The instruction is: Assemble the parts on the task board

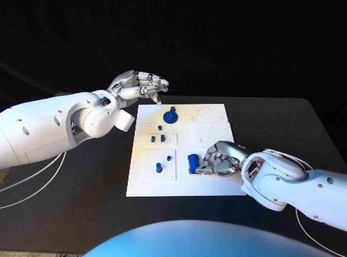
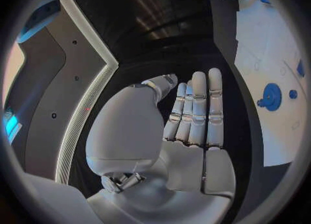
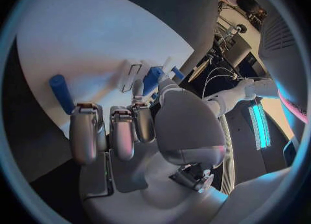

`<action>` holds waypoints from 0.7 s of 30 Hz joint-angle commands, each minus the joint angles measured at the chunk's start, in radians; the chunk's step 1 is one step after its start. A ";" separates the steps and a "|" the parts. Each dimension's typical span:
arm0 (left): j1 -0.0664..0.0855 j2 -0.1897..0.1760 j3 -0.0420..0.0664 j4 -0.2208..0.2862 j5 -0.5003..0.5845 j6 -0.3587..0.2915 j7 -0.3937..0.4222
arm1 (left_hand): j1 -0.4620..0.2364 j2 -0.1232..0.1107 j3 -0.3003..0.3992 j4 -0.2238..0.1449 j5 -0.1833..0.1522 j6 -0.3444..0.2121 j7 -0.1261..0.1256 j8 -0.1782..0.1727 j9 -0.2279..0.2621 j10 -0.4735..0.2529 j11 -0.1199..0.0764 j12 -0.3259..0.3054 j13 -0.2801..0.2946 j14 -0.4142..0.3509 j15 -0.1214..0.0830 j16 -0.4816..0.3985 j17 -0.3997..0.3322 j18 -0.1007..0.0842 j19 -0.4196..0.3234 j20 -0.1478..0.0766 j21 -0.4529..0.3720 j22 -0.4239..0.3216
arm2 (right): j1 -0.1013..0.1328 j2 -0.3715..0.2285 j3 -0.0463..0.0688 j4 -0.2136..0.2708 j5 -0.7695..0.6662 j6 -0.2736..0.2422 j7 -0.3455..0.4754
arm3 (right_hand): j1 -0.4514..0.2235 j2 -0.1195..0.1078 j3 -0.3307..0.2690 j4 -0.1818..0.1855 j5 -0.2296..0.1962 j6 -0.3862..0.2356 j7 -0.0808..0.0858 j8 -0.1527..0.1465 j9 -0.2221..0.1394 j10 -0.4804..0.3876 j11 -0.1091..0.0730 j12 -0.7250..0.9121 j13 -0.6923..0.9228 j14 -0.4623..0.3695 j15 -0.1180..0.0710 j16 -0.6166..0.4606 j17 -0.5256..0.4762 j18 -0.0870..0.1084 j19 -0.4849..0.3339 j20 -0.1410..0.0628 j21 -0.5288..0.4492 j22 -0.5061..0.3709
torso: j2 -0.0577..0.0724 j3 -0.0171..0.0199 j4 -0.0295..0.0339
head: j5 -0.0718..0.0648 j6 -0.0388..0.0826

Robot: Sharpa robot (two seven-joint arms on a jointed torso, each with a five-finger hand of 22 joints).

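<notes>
Partly assembled: blue parts (image 1: 161,138) seated on task board (image 1: 181,187), far-right slots empty. Right robot hand (image 1: 220,159) at blue block (image 1: 193,162), grip unclear. Left robot hand (image 1: 137,84) empty, fingers loosely apart.

1 task board (image 1: 184,184) | 7 blue parts (image 1: 170,116) | 2 robot hands (image 1: 139,84)

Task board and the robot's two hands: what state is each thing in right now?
Task board: flat on the table.
Blue disc: on the board's far end.
Blue block: standing on the board, right hand at it; grip unclear.
Left hand: off the board's far corner, fingers loosely apart, holding nothing.
</notes>
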 commanded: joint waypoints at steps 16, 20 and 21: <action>0.000 -0.003 0.000 0.003 -0.001 0.012 0.007 | -0.008 0.000 -0.002 -0.002 0.005 -0.004 -0.001 -0.004 0.002 -0.007 -0.001 -0.005 -0.001 -0.008 0.002 -0.001 0.001 0.013 0.000 0.007 -0.007 -0.001 | 0.001 -0.016 0.001 0.009 0.010 0.014 0.030 | 0.007 -0.031 -0.030 0.006 0.003 0.002 -0.003 0.007 0.000 0.002 0.000 0.001 0.097 0.102 -0.005 -0.001 0.254 -0.014 0.072 -0.009 -0.006 0.177 | 0.000 -0.0003 -0.0002 | 0.003 0.000; 0.000 -0.004 0.000 0.003 -0.001 0.012 0.007 | -0.007 0.000 -0.002 -0.003 0.005 -0.005 -0.001 -0.005 0.003 -0.007 0.000 -0.004 -0.001 -0.008 0.002 0.000 0.002 0.013 0.001 0.007 -0.007 -0.002 | 0.001 -0.030 0.002 0.022 0.012 0.011 0.037 | 0.007 -0.036 -0.034 0.007 0.002 0.002 -0.003 0.008 0.000 0.000 0.001 -0.001 0.096 0.101 -0.005 -0.002 0.252 -0.014 0.072 -0.009 -0.007 0.176 | 0.000 0.0002 -0.0016 | 0.004 0.000; 0.000 -0.005 0.000 0.003 -0.001 0.012 0.007 | -0.007 0.000 -0.002 -0.003 0.005 -0.005 -0.001 -0.005 0.003 -0.007 0.000 -0.004 -0.001 -0.008 0.002 0.000 0.002 0.013 0.001 0.007 -0.007 -0.002 | 0.001 -0.033 0.002 0.025 0.012 0.010 0.038 | 0.007 -0.036 -0.034 0.007 0.002 0.002 -0.003 0.008 0.000 0.000 0.001 -0.001 0.096 0.101 -0.005 -0.002 0.252 -0.014 0.072 -0.009 -0.007 0.176 | 0.000 0.0003 -0.0019 | 0.005 0.000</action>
